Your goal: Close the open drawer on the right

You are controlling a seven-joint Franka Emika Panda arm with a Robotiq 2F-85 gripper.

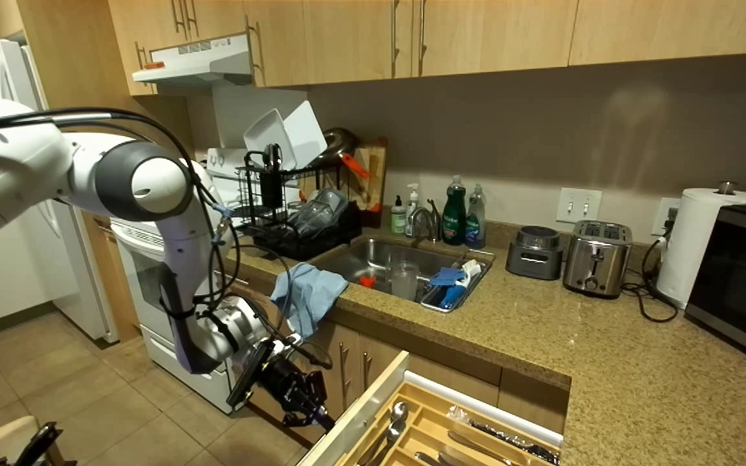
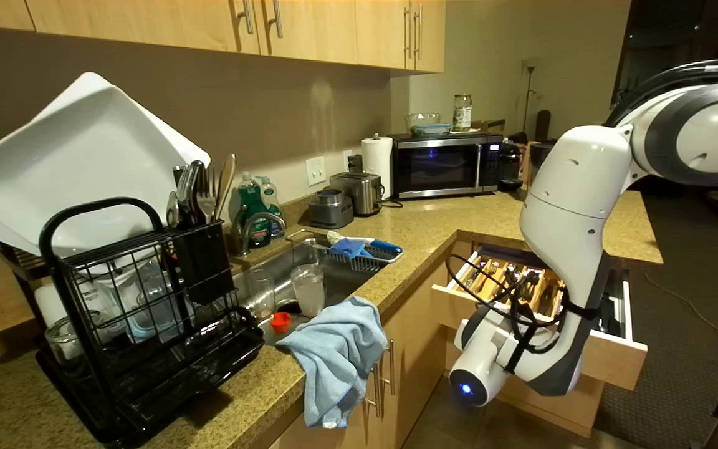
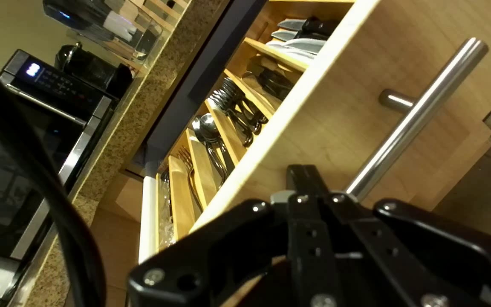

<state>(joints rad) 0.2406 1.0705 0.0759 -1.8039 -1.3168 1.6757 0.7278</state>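
The claw (image 3: 301, 170) is clenched, close before the front of the pulled-out drawer (image 3: 322, 136); whether contact is made cannot be told. The metal handle (image 3: 416, 119) is seen just beside the claw.

Honey-coloured drawer (image 3: 343, 128), black pincer (image 3: 307, 179), white-and-grey arm (image 2: 564, 181), speckled golden-brown countertop (image 1: 509, 330), pale blue cloth (image 2: 343, 355).

- Your robot's white and gray arm (image 1: 143, 184) starts up high, bends, and hangs down low in an exterior view.
- Its wrist (image 2: 488, 355) has a small round blue light (image 2: 465, 389) on its end.
- Your black tool (image 3: 303, 170) leans down on a slant.
- Its two fingers (image 3: 298, 181) are pressed together at the tips.
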